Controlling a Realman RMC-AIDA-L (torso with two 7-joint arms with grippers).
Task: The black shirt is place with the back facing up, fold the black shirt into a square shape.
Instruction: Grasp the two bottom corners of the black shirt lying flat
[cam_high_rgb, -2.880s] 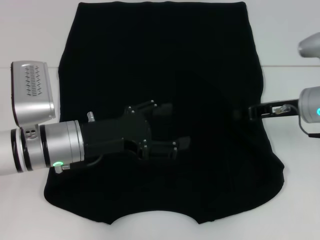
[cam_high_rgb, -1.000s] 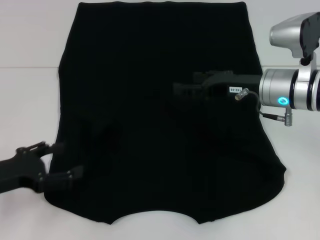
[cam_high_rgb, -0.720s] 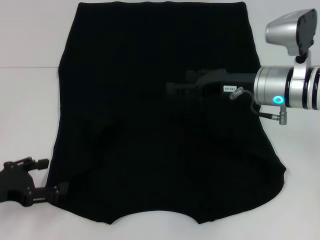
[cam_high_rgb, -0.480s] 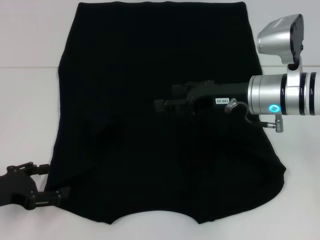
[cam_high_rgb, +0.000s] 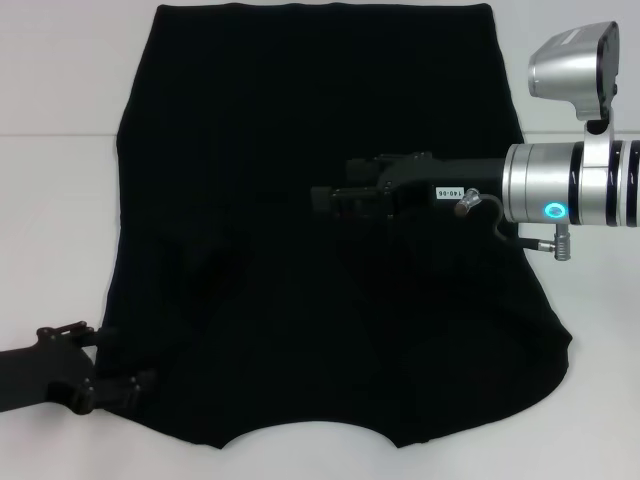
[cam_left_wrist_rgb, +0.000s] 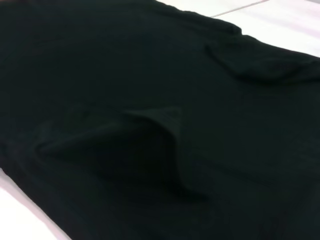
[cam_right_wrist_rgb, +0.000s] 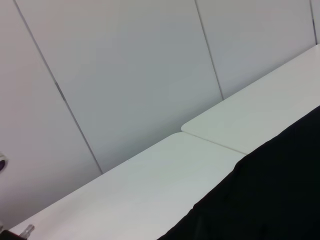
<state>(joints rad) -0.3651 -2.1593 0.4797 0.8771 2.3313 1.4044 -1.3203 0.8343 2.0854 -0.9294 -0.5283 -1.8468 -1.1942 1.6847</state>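
Observation:
The black shirt lies spread flat on the white table, plain side up, with its curved neckline at the near edge. In the left wrist view the black shirt fills the picture, with a raised fold running across it. My left gripper is open at the shirt's near left corner, its fingers at the cloth's edge. My right gripper reaches in from the right and hovers over the shirt's middle. The right wrist view catches only an edge of the black shirt.
The white table shows bare strips on both sides of the shirt, and a seam between tabletops runs across it. The right wrist view faces grey wall panels behind the table.
My left gripper has pulled back from the shirt's middle to its near left corner. My right arm has swung in from the right edge to over the shirt's centre.

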